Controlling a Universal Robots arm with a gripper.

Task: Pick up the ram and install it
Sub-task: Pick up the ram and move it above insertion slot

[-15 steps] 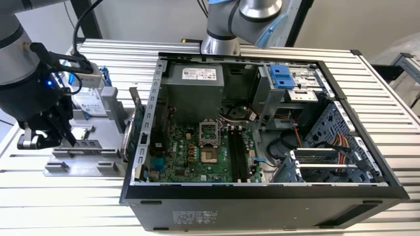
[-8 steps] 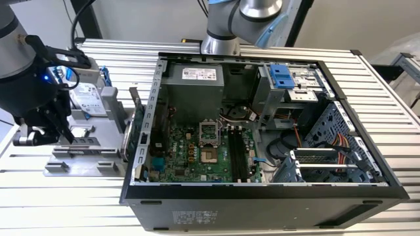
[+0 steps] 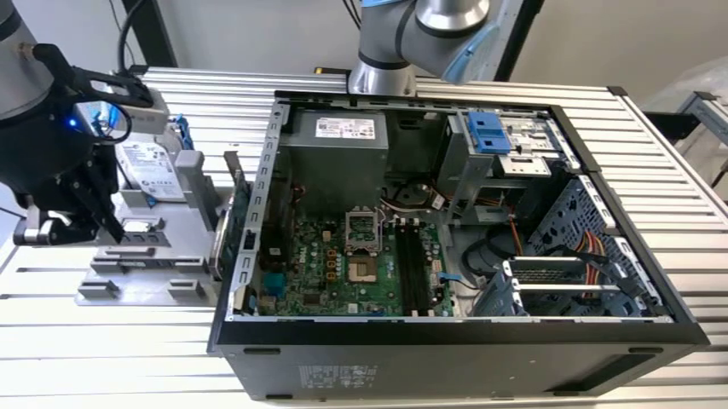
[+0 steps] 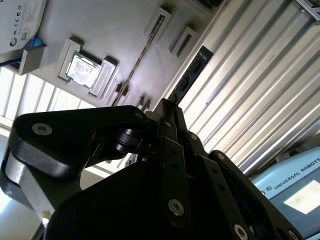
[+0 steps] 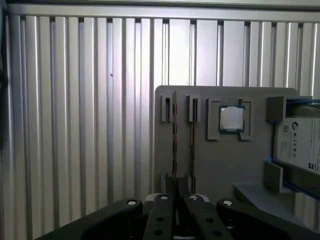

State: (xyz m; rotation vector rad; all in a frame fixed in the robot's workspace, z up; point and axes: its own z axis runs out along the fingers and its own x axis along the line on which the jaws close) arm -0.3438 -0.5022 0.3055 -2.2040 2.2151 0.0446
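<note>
Ribbed table [image 5: 75, 125] is dull silver metal; the holder [image 5: 220, 165] matt grey plastic; the processor [image 5: 232, 119] polished metal; the gripper [image 5: 175, 192] smooth, glossy black; the ram [image 5: 174, 135] dull circuit board.

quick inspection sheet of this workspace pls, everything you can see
surface: slatted metal table, carrying an open computer case and a grey parts holder
job's things: the ram is held on edge above the holder, its near end between the gripper's fingers
clutter: a second stick in the neighbouring slot, a square processor and a hard drive, all on the holder
grippers: gripper over the holder, closed on the ram
cables: orange and red leads inside the case, on the exterior view's right
surroundings: a grey arm joint behind the case
</note>
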